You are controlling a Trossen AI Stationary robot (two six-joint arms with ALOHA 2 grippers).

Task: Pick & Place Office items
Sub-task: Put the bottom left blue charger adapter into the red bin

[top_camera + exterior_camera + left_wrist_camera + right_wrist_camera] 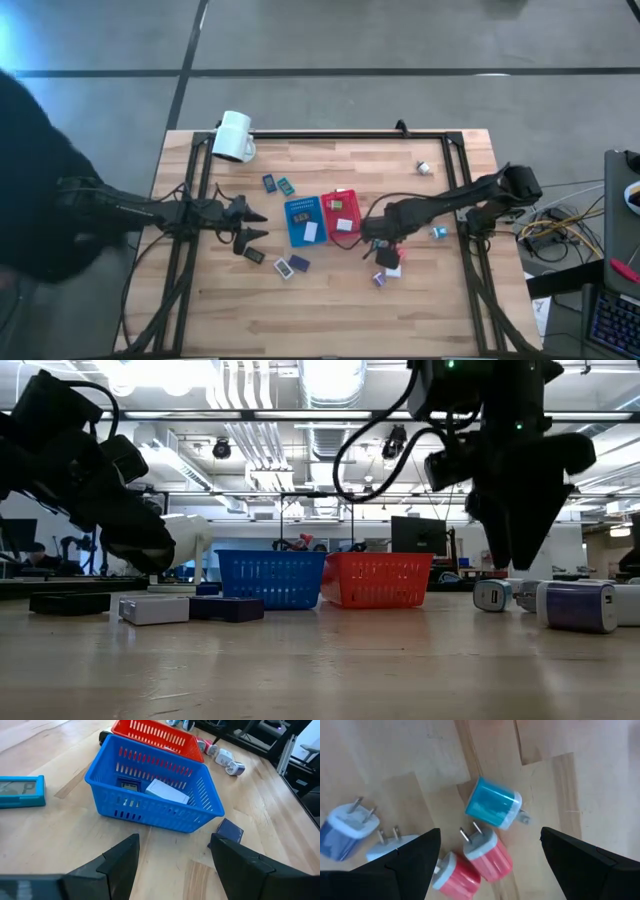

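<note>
Right gripper [490, 870] hangs above a cluster of plug-style chargers lying on the desk just right of the red basket [343, 215], toward the middle of the desk. Jaws are spread wide and empty. Between the fingers, the right wrist view shows a teal charger [492, 810] and a pink charger [487, 852] touching each other, a red one [457, 875] against the pink, and a blue-and-white charger [345, 830] off to one side.

Step in hand, by my reading: approach for a pick, target not yet grasped. Pink or teal sits closest to centre between the fingers.

Next move calls for a descent and closure on one piece only; they are packed tight, so a neighbour may be nudged or caught.

Left gripper [172, 865] waits near the desk's left side, jaws apart and empty, facing the blue basket [102, 775], which already holds a white flat item [167, 792]. Other flat items remain scattered on the desk near the baskets.
</note>
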